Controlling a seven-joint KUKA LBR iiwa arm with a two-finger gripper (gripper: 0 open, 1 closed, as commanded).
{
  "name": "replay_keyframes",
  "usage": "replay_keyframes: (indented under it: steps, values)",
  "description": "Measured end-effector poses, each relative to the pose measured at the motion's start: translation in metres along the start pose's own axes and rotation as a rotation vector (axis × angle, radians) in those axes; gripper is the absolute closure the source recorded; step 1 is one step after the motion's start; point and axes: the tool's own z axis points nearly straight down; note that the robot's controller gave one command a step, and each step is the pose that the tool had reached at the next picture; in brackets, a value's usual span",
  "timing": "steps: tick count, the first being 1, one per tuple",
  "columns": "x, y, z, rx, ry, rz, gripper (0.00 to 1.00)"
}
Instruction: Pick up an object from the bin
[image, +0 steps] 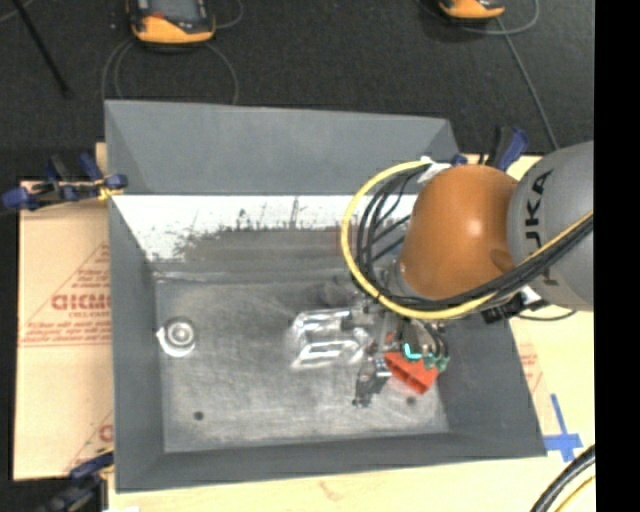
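Down by right wall of bin (482, 410), pincer (367, 385) seemingly touching red piece (408, 370), state untellable, room leftward.

Item: brand lettering (537, 198), one entry. Carrier: the grey link of the arm (560, 240), at the right side of the camera view, just beside the orange cover (455, 232). Style: bold dark capitals on the pale grey casing, set in a single line that runs steeply up the link, so the letters stand turned on their side. Legible text: "KU", the opening letters of the maker's name KUKA; the rest cannot be made out.
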Motion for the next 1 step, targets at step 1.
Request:
replay_keyframes:
  steps: [1]
  values:
    - [-0.0486, -0.0246, 0.0855, -0.002, -0.016, 0.051, 0.0]
